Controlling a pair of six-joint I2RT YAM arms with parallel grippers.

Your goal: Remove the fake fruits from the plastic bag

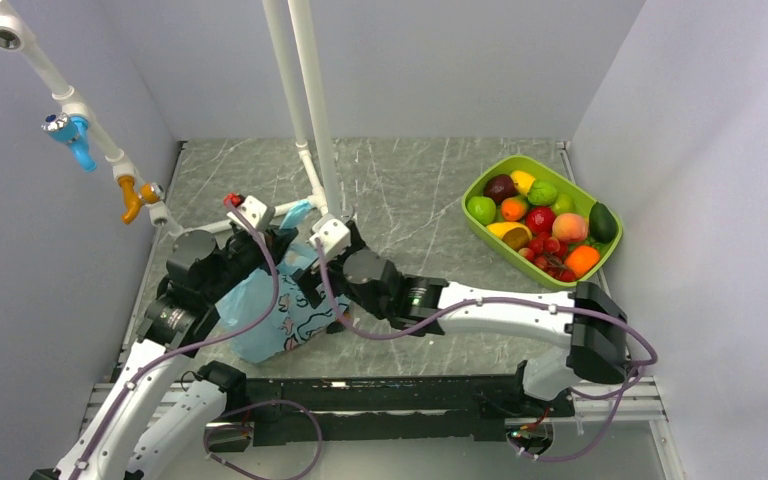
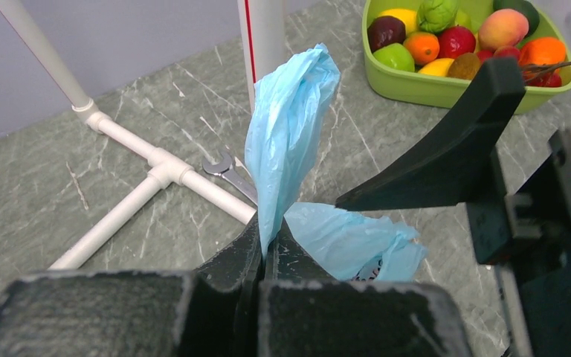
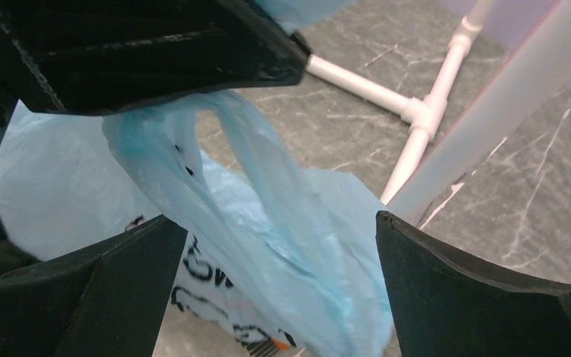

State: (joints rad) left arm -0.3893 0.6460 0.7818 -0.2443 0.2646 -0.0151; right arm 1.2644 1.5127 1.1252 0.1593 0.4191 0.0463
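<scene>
The left gripper (image 2: 266, 249) is clenched on a fold of the plastic bag (image 2: 290, 126), which rises from its fingertips. The right gripper (image 3: 282, 253) is spread wide, with the bag between its fingers. The fake fruits (image 1: 540, 215) lie in a green tray (image 1: 496, 250), well apart from both grippers.

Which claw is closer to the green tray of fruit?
The right, narrowly. The right gripper hangs open around the plastic bag, well to the left of the tray. The left gripper, shut on the plastic bag, sits just beyond it, farther from the tray.
</scene>
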